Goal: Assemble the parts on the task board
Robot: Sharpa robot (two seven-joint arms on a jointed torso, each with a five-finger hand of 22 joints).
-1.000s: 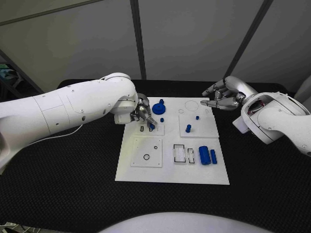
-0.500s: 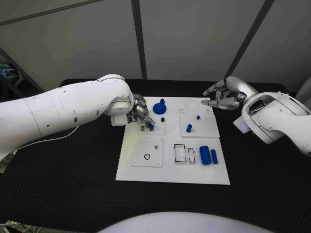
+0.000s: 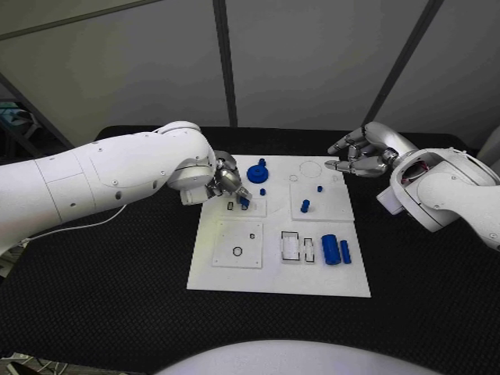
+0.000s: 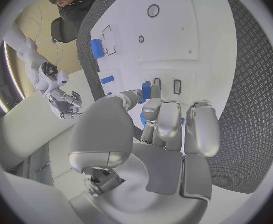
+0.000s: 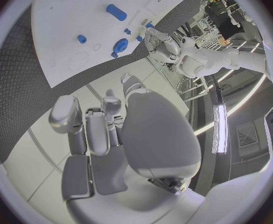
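1. My left robot hand (image 3: 227,182) sits over the upper-left inset of the task board (image 3: 275,283). Its fingertips (image 4: 153,104) are drawn together, pinching a small blue part (image 3: 244,201) that stands at, or just above, one of the little rectangular slots there. Whether it has entered the slot I cannot tell.
2. Judgement: the step in hand is seating this part. I should keep it upright and aligned with the slot's long side, and press straight down without twisting. The empty neighbouring slot (image 4: 177,86), seen in the left wrist view, gives the orientation.
3. Let go only once the part stands by itself. Spread the fingers slightly, then lift straight up, so the part is not dragged out.
4. Watch the blue round part (image 3: 257,173) just behind my left robot hand; a sideways withdrawal could knock it.
5. My right robot hand (image 3: 361,159) hovers off the board's far right corner, fingers curled inward with nothing in them. It is best left there, clear of the work.
6. Further out, a blue cylinder (image 3: 330,250) lies near the board's right edge, on the white board itself, on the side nearer me.
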